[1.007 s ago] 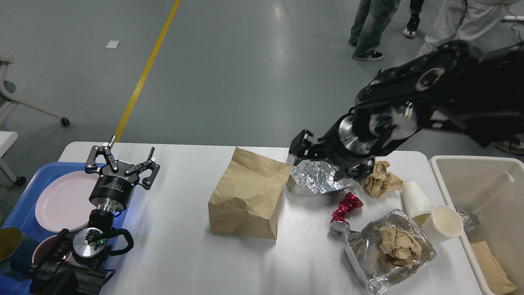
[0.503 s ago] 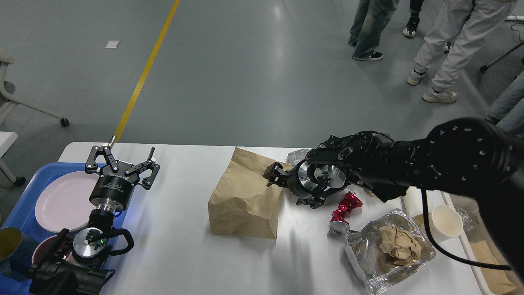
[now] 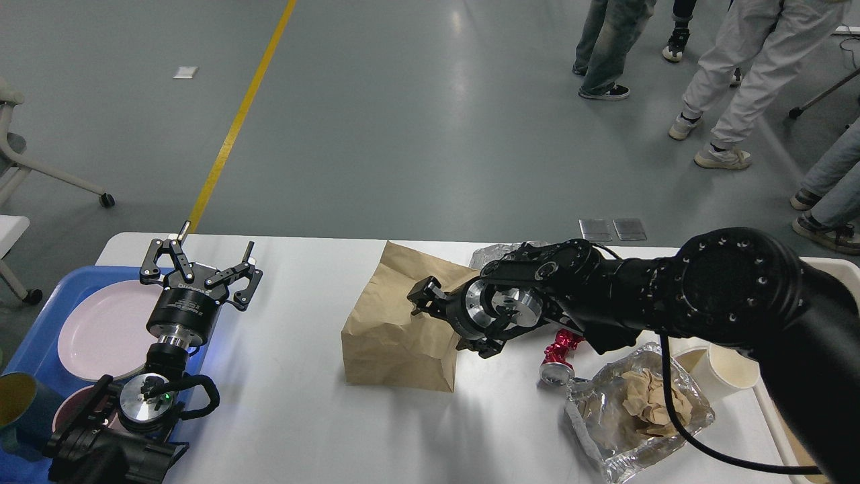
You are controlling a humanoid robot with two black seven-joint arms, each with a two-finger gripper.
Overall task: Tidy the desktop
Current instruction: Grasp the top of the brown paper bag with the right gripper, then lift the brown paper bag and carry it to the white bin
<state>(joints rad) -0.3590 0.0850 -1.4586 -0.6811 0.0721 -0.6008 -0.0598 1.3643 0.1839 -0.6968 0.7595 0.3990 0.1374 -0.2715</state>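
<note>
The white desktop [image 3: 302, 410] carries a brown paper bag [image 3: 390, 336] standing at its middle. My right gripper [image 3: 449, 324] reaches in from the right against the bag's right side. It is open, with one fingertip [image 3: 420, 297] over the bag's face and the other low beside the bag's right edge. Right of it lie a crushed red can, a foil tray [image 3: 605, 437] holding crumpled brown paper, and a paper cup [image 3: 729, 366]. My left gripper [image 3: 200, 261] stands open and empty near the desktop's left end, pointing forward.
A blue tray [image 3: 40, 316] with a pink plate [image 3: 101, 329] sits at the left edge. Crumpled foil [image 3: 494, 254] shows behind my right arm. A beige bin's rim [image 3: 830, 263] peeks out at the far right. People stand on the floor beyond.
My right arm has swung down and left from above the crumpled foil to the paper bag's right side. The left arm has not moved.
</note>
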